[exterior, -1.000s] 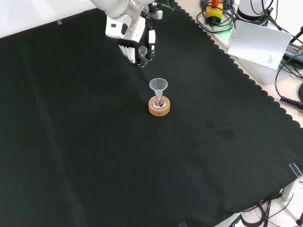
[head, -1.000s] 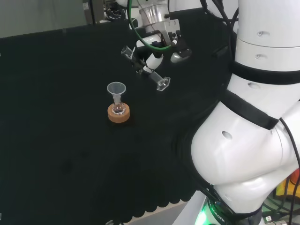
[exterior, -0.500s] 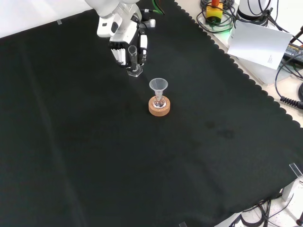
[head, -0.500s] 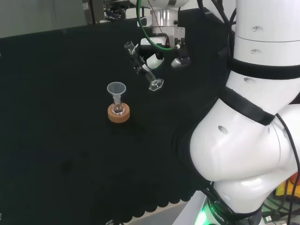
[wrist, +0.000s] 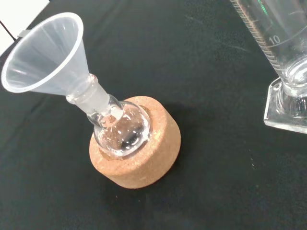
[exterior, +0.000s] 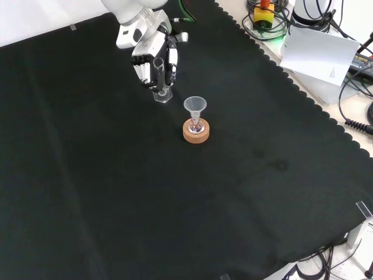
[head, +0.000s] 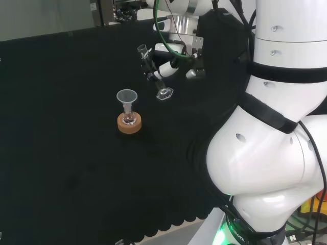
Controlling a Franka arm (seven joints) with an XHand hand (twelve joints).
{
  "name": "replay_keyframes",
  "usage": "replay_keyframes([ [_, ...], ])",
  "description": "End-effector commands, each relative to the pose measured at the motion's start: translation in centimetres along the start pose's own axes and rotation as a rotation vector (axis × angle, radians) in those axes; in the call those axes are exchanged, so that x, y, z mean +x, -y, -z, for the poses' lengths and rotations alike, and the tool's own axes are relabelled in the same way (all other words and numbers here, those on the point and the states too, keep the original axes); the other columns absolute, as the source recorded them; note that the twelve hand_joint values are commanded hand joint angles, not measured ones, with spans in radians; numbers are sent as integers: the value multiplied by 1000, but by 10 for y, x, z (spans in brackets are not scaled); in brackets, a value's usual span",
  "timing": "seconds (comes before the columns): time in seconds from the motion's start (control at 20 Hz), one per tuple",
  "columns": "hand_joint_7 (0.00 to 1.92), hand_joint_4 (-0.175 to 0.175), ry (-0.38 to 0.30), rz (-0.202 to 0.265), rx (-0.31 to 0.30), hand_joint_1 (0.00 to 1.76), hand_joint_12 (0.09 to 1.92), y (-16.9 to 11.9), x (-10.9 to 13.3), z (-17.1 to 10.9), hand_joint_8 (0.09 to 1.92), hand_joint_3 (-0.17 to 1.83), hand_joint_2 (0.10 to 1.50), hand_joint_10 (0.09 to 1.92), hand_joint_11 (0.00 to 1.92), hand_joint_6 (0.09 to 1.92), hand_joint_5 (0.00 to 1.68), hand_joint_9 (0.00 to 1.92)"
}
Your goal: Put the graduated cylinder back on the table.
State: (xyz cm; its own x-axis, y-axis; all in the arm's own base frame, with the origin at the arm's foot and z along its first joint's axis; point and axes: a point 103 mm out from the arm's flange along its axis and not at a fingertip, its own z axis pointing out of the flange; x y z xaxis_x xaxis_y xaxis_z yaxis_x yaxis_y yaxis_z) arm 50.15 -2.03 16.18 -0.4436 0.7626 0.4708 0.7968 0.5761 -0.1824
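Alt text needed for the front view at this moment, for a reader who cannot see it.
The black and white hand holds a clear graduated cylinder nearly upright, its base well above the black cloth. In front of it, to the right, a round flask with a funnel in its neck sits on a cork ring.

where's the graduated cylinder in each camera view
Head view: graduated cylinder tilted, upper middle, held by the robot hand.
Front view: near upright, upper left of centre.
Wrist view: its base and lower tube at the edge.
Shared landmark: the cork ring under the funnel-topped flask.
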Motion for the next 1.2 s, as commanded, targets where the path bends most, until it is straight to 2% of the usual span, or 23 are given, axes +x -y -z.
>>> replay_keyframes([
  [0.05,942,-175,-47,35,-48,1246,777,-11,-9,-12,1090,1,1143,87,1185,1102,915,1413],
  [0.75,922,-175,-100,73,-140,1242,790,-29,-27,-28,1118,2,1151,87,1162,1128,899,1396],
  [0.9,1023,-152,-108,81,-168,1148,791,-32,-29,-31,722,4,1156,87,1156,1132,907,1391],
  [0.95,1047,-151,-111,82,-178,1138,789,-32,-30,-32,647,4,1156,87,1155,1132,909,1390],
  [1.2,1071,-151,-130,83,-210,1130,786,-35,-34,-38,568,5,1156,87,1153,1131,910,1386],
])
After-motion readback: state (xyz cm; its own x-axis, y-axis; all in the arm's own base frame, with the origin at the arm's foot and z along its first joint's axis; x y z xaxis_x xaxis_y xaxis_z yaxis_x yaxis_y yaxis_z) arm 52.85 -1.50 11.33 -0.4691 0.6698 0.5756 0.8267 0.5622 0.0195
